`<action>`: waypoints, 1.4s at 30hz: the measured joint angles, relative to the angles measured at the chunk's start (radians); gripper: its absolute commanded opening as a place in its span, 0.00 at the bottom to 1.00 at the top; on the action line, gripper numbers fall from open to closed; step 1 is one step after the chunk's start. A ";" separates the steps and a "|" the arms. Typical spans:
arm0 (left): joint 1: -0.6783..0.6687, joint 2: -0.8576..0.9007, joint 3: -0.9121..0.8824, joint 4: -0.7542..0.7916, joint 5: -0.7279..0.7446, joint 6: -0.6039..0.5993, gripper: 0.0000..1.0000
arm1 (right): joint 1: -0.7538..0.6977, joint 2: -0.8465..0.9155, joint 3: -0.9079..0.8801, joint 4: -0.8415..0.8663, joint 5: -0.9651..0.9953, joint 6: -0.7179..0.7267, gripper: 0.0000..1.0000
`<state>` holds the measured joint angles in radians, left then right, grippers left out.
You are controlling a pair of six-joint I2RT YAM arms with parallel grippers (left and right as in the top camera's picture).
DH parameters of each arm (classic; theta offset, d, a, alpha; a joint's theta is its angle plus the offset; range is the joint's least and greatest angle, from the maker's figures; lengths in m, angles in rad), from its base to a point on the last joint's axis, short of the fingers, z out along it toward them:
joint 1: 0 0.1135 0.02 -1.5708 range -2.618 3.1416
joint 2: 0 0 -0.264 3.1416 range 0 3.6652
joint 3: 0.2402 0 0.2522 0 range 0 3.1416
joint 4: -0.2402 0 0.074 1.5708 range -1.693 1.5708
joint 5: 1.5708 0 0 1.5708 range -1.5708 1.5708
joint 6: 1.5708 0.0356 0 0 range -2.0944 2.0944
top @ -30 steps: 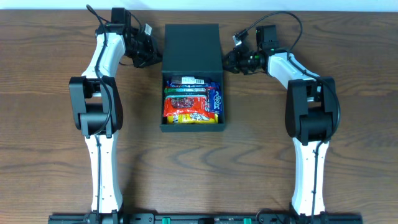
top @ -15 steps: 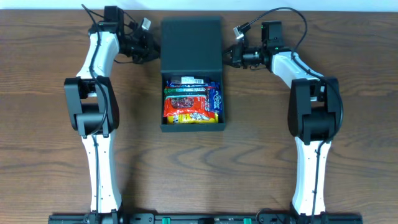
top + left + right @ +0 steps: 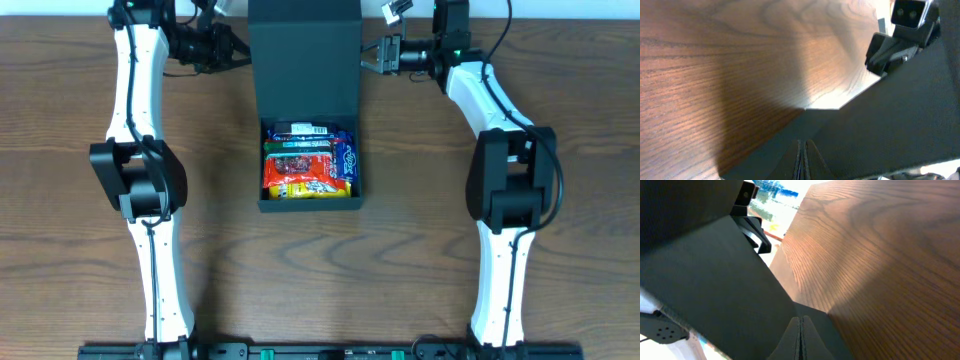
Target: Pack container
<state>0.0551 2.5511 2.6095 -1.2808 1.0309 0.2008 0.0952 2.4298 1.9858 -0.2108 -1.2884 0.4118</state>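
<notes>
Flap lid [image 3: 305,60] has been raised off the table [image 3: 80,250] over the last second: it was lying flat behind the container [image 3: 305,206], and it is now seen larger and nearer the overhead camera, tilted up on its hinge. Both arms have been carried back toward the far table edge with it

Left claw [image 3: 243,57] is closed, pinched on the lid's left side edge; right claw [image 3: 366,58] is closed the same way on the right side edge. In each wrist view the fingers are pressed together with the black card running into them, and the opposite claw is seen across the panel

The container is left at table centre between the arms, tray open to the camera. Snack packets [image 3: 305,170] are seen filling the tray side by side, nothing poking over the walls as far as can be told. No loose packets are seen on the table

Judgement: loading is taken as done and the closing step is underway, lid about partway through its swing. Next, the lid is expected to be brought forward and down over the tray, both edges kept level so the card is not twisted. Risk: the light tray could be dragged or tipped by the hinge pull
</notes>
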 measured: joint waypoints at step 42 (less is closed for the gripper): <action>-0.031 0.000 0.414 -0.329 -0.064 0.324 0.08 | 0.042 -0.475 0.010 -0.877 0.467 -0.632 0.02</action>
<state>0.0242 2.5507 3.0230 -1.6096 0.9668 0.5247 0.1371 1.9553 1.9961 -1.0882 -0.8215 -0.2203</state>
